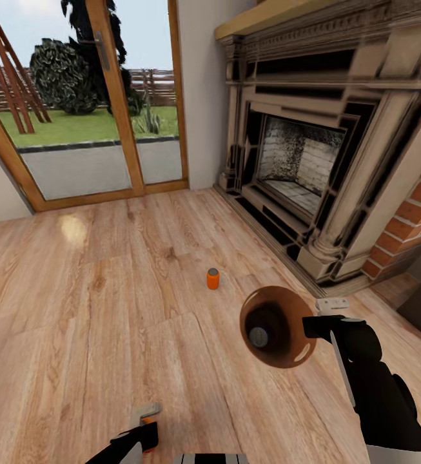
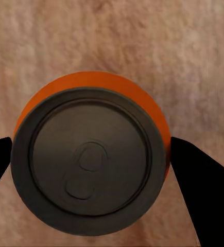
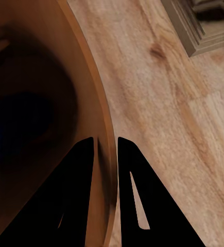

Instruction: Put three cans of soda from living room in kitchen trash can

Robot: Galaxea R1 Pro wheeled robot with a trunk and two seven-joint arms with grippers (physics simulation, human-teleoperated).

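Soda cans in three places: one in the bin, one in the left gripper, one loose on the floor.

The trash can hangs from the right gripper, whose two fingers pinch its rim wall, one inside and one outside, as the right wrist view shows; held this way its mouth tips toward the head camera, so I judge it is carried along as a basket for collecting cans. A grey can top sits deep inside it. The left gripper is closed on an orange soda can, a finger against each side. The third can stands upright on the wood floor, near the fireplace. The bin's dark interior hides most of the can inside it, and the held can is barely visible in the head view.
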